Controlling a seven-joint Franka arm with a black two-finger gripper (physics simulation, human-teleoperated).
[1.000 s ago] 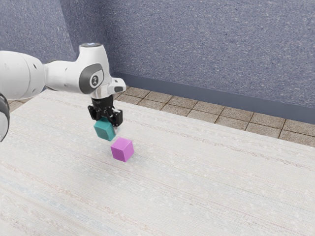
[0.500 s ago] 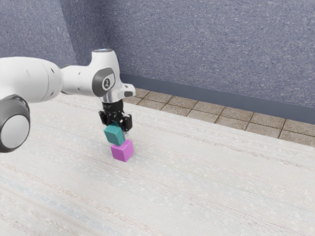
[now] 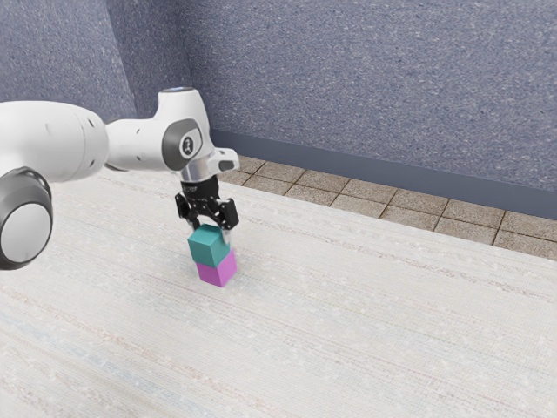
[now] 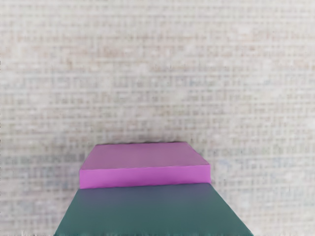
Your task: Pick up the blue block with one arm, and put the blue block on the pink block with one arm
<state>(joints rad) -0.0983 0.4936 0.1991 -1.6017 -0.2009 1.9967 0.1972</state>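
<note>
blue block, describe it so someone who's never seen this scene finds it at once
Follow the white robot arm across the pale woven table to its black pincer. Right under it, two cubes are stacked: the blue-green matte cube is the upper one, on the pink cube.

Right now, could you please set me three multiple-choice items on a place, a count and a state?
1. Where is the teal block? A) on the pink block B) beside it C) far from it
2. How many blocks are there? A) one B) two C) three
3. How do the jaws stand? A) shut on the teal block B) open C) shut on the pink block
Answers: 1 A: teal rests on pink. 2 B: one teal, one pink. 3 B: they stand spread above the teal block.
</note>
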